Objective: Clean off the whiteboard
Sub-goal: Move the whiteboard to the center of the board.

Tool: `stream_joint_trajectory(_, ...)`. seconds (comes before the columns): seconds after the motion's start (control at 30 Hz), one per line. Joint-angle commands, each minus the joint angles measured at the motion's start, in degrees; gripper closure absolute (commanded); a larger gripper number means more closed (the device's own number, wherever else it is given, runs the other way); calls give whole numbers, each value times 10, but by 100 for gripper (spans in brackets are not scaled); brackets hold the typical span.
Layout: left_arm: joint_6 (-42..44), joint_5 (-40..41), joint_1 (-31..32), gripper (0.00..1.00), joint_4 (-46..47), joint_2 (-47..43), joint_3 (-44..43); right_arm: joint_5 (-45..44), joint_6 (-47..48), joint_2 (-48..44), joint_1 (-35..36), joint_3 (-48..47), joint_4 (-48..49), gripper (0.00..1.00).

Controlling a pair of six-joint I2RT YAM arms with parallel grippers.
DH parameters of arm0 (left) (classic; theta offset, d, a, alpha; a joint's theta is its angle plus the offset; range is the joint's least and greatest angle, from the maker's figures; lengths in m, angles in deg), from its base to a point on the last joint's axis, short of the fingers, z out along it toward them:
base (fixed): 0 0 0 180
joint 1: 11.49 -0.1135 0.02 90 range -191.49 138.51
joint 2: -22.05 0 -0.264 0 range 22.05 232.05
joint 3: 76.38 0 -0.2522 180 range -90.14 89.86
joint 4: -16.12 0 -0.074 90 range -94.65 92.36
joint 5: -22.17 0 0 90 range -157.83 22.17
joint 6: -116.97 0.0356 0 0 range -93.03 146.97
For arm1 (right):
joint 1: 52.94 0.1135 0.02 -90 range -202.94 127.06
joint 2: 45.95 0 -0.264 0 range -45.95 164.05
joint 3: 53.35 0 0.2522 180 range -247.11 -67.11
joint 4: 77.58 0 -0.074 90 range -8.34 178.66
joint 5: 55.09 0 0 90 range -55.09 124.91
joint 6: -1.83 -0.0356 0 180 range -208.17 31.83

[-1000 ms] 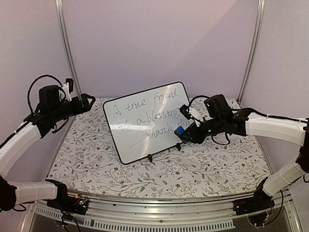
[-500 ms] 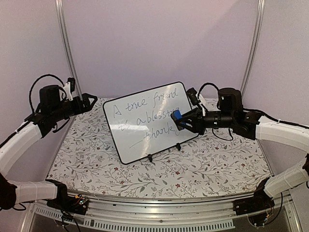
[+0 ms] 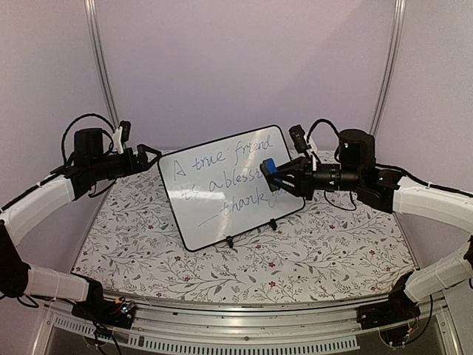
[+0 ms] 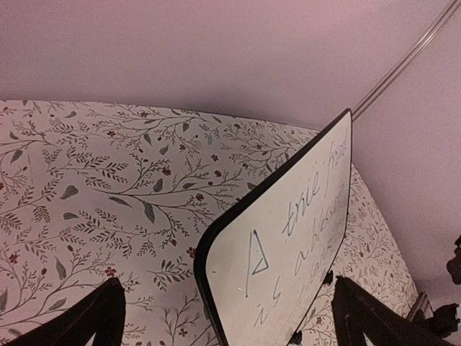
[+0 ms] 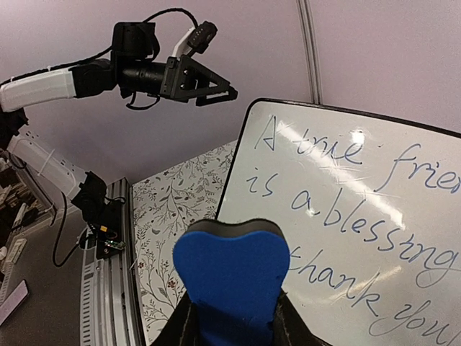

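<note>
Wiping stage, with nearly all of the writing left to clear. Whiteboard (image 3: pixel 229 185) propped on its stand feet near the middle of the floral tabletop (image 3: pixel 318 251), leaning back and turned a little, with handwriting across most of its face.

Right gripper (image 3: pixel 279 177) closed part-way on a blue eraser (image 3: pixel 271 168), pinched by its sides and held up at the board's right portion, by the end of the second line. Cannot tell from any view whether the pad is touching the surface. From the right wrist, blue eraser (image 5: pixel 232 277) low in the foreground and the script spread beyond it on the board (image 5: pixel 346 202).

Left gripper (image 3: pixel 150 156) spread wide and holding nothing, hovering beside the board's upper left corner, apart from the frame.

Next move, as a judgement: press the pad flat to the glossy face and sweep leftward along the lines. Go gently, since a hard push could tip or slide a board on such small feet. Could brace the left edge with the free gripper.

Counted — one whiteboard, one eraser, two grippers, three lines of writing, two stand feet in sight.
</note>
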State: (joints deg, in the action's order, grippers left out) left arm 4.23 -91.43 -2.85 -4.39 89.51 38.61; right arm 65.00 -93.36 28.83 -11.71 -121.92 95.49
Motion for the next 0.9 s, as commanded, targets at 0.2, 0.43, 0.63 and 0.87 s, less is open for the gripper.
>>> stream_joint_trajectory(0.2, -22, -40, -8, 0, 58, 46, -25, 38, -3, 13, 0, -31, 9, 93)
stream_joint_trajectory(0.43, -18, -40, -10, 2, 110, 98, -54, 45, -2, 8, 0, -31, 7, 89)
stream_joint_trajectory(0.63, -17, -95, -10, 13, 148, 122, -34, 37, 12, -14, 0, -29, -3, 89)
stream_joint_trajectory(0.87, -27, -131, -10, 37, 171, 136, -19, 36, 24, -23, 0, -31, -8, 89)
